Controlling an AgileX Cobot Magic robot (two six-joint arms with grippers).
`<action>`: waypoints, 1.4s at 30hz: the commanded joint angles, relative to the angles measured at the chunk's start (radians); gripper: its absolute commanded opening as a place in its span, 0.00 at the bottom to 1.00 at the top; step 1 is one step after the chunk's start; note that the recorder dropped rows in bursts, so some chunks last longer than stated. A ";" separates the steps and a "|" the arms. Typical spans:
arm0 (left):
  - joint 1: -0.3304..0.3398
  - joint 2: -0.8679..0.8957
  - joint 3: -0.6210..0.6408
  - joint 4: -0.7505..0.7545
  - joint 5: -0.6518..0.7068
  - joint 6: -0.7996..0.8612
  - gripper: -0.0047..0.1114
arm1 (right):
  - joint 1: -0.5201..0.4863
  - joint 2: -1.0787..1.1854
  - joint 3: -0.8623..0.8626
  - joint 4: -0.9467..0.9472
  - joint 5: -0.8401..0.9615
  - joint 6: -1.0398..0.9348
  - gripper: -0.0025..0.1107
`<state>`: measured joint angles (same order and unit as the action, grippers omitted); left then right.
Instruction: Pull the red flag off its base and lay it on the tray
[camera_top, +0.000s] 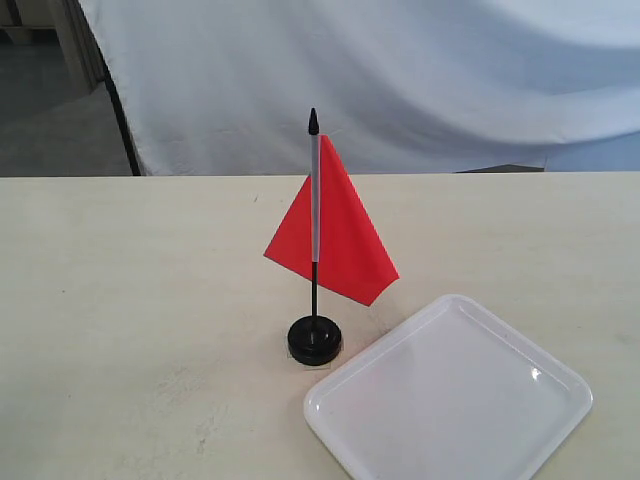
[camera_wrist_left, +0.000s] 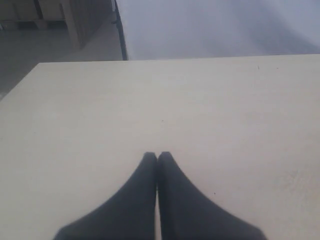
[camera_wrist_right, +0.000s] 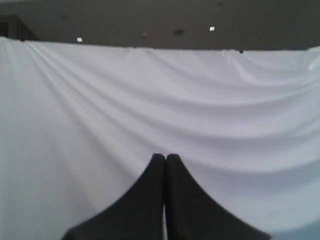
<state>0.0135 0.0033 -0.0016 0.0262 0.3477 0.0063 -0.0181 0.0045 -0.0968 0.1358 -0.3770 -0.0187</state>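
Note:
The red flag (camera_top: 335, 235) stands upright in the exterior view, its thin black stick planted in the small round black base (camera_top: 315, 340) near the table's middle. Just right of the base and nearer the front lies the white tray (camera_top: 450, 395), with nothing in it. Neither gripper shows in the exterior view. In the left wrist view my left gripper (camera_wrist_left: 157, 156) is shut with nothing held, over bare table. My right gripper (camera_wrist_right: 165, 157) is also shut on nothing, facing the white cloth; flag, base and tray are out of both wrist views.
The pale wooden table (camera_top: 120, 300) stretches left and right of the flag. A white cloth backdrop (camera_top: 400, 70) hangs behind the table's far edge, with a dark pole (camera_top: 122, 120) at its left side.

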 joint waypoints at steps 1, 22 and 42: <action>-0.003 -0.003 0.002 0.003 -0.005 -0.006 0.04 | 0.000 -0.005 -0.133 -0.002 0.021 0.007 0.02; -0.003 -0.003 0.002 0.003 -0.005 -0.006 0.04 | 0.000 0.398 -0.355 -0.005 0.117 -0.034 0.02; -0.003 -0.003 0.002 0.003 -0.005 -0.006 0.04 | 0.000 0.984 -0.355 -0.274 -0.026 0.129 0.02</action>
<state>0.0135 0.0033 -0.0016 0.0262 0.3477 0.0063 -0.0181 0.9208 -0.4450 -0.0359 -0.3458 0.0268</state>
